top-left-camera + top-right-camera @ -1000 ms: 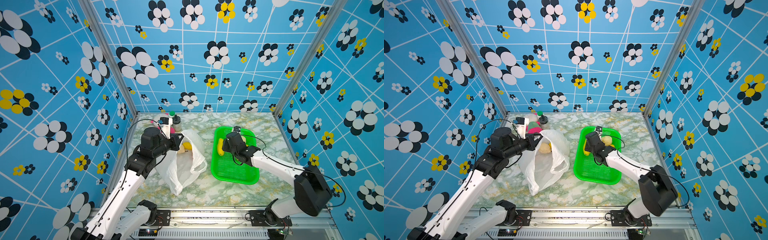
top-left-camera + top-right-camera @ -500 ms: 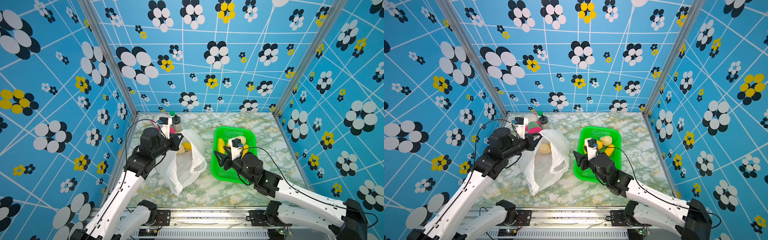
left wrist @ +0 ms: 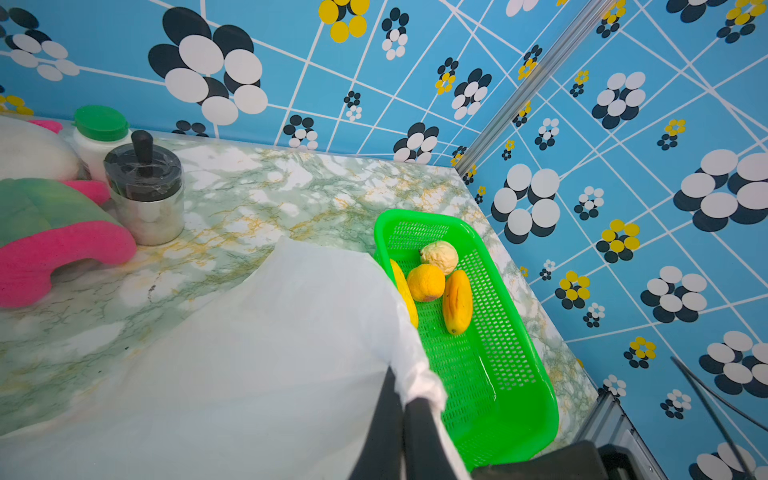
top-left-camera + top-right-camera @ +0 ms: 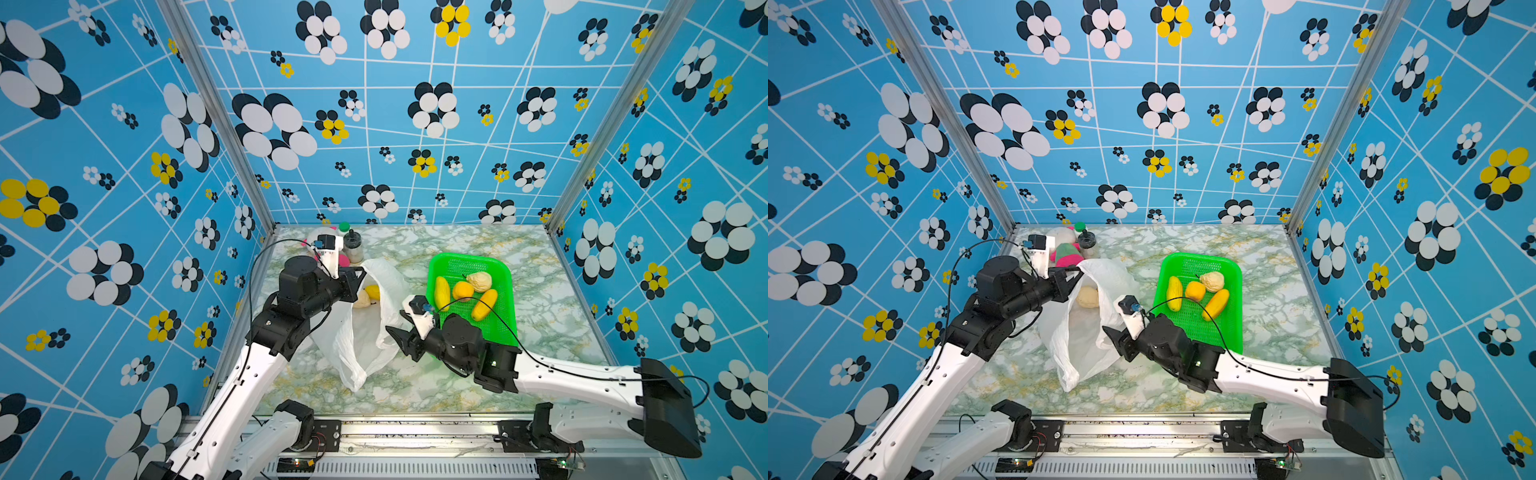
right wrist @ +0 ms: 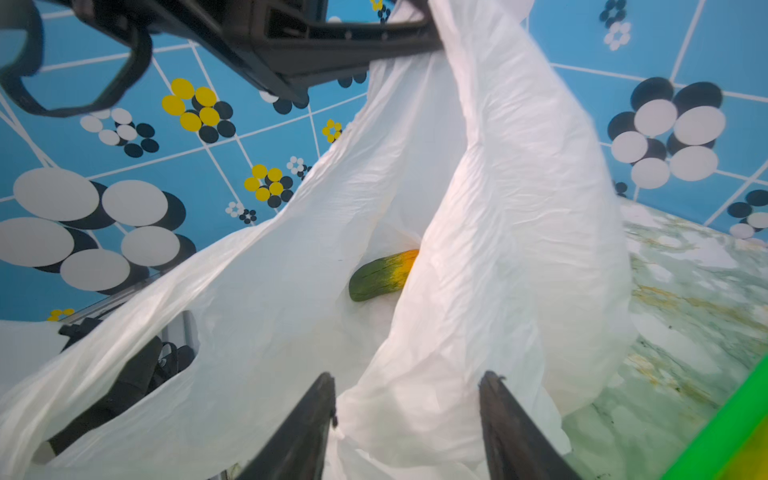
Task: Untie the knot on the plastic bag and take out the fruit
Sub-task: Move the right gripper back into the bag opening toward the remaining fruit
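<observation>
The white plastic bag stands with its mouth open, lifted by its rim. My left gripper is shut on that rim at the bag's top. No knot is in view. Inside the bag lie a cream fruit, a yellow one and a green-orange one. My right gripper is open at the bag's right side, a loose fold of plastic between its fingers. Several fruit, among them an orange one, lie in the green basket.
At the back left corner stand a pink and green plush toy, a white bottle with a green cap and a metal jar with a black lid. Patterned walls close three sides.
My right arm has left the basket, pulled back toward the table's front and swung left to the bag's side. The left gripper has kept hold of the bag's rim without moving.
</observation>
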Robot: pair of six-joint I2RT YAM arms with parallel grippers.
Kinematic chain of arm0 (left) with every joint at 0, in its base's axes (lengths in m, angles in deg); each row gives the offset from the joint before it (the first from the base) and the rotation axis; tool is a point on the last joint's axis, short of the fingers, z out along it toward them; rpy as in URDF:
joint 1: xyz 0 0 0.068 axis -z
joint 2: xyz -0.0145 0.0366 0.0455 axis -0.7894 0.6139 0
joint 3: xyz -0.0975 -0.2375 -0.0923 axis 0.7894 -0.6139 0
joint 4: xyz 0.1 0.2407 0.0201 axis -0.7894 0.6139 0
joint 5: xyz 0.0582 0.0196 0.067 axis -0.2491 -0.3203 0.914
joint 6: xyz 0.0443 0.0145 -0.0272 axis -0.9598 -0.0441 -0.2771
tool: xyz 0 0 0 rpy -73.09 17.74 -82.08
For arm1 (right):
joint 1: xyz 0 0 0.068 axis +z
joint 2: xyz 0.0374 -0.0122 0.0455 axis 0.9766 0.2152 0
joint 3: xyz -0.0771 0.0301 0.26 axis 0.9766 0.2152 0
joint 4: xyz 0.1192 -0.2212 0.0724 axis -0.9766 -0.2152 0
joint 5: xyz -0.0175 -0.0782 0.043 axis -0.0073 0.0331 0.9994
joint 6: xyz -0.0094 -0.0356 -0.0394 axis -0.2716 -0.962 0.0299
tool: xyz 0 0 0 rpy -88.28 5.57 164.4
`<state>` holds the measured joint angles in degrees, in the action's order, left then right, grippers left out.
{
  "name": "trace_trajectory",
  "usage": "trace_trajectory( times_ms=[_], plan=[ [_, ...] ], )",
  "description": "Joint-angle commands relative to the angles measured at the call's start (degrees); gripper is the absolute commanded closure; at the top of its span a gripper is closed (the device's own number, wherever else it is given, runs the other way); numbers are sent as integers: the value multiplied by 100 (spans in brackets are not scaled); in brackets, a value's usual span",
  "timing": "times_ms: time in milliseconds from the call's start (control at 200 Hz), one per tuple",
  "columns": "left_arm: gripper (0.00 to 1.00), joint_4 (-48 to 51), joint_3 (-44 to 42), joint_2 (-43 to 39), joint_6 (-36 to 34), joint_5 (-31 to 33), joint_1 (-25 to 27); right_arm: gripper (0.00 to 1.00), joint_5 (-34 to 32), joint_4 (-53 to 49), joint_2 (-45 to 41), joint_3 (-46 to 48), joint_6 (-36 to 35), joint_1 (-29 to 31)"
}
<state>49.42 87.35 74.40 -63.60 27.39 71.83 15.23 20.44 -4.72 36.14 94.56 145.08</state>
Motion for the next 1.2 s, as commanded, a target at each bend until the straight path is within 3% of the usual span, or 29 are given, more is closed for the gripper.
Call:
trace_trajectory(
  times_ms=[0,100,190,285,470,570,755,865,974,1194],
  plan=[
    [100,-21,51,-94,-31,-51,-41,48,105,-199,581,-604,85,202],
    [100,33,89,-41,-66,-5,-41,55,-9,-490,1198,-1199,181,332],
    [100,6,35,-66,-77,-10,-41,67,-509,-870,1594,-1638,1,572],
    [100,4,13,-83,-67,20,-47,69,-937,-659,1572,-1524,-315,877],
    [100,102,198,12,-76,61,-43,51,-649,761,957,-397,-425,975],
    [100,113,110,-21,195,604,-47,47,-881,707,738,-277,-480,971],
    [100,135,-83,-84,258,742,-42,41,-1159,750,683,-39,-358,961],
    [100,-13,-156,-37,143,794,-50,41,-1167,683,1251,-508,-408,946],
    [100,-135,-164,46,37,826,-49,48,-1344,157,1893,-1297,-408,949],
    [100,-75,-250,-233,-40,897,-43,45,-1325,281,2346,-1525,-371,949]
  ],
)
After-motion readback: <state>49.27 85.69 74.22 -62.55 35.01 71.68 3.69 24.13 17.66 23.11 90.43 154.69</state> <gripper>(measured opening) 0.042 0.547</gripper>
